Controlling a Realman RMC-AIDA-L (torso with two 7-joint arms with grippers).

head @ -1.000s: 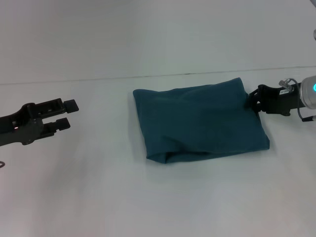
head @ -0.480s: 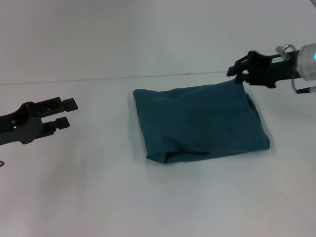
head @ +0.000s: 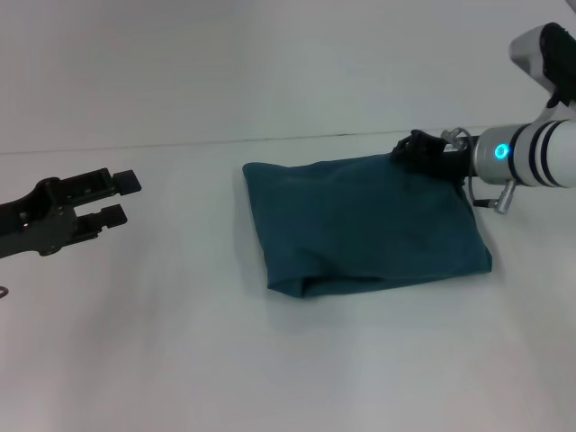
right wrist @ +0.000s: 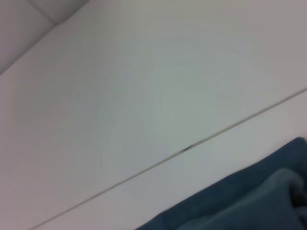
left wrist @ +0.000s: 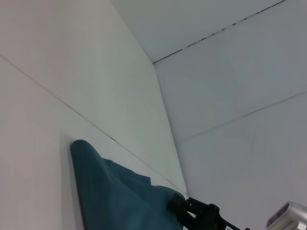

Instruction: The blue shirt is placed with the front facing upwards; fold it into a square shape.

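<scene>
The blue shirt (head: 360,225) lies folded into a rough rectangle in the middle of the white table, with a doubled edge along its near side. No lettering or neckline shows. It also appears in the left wrist view (left wrist: 110,191) and the right wrist view (right wrist: 249,201). My right gripper (head: 411,149) sits at the shirt's far right corner, pointing left over the cloth; the left wrist view shows this gripper (left wrist: 184,206) touching that corner. My left gripper (head: 120,198) hovers open well to the left of the shirt, with nothing between its fingers.
The white table (head: 270,360) stretches around the shirt on all sides. A thin dark seam (head: 180,144) runs across the back, just behind the shirt's far edge, with a pale wall beyond it.
My right gripper rose from the shirt's right edge, then swung left and down onto the far right corner. The left gripper stayed almost still. The shirt's outline is nearly unchanged.
</scene>
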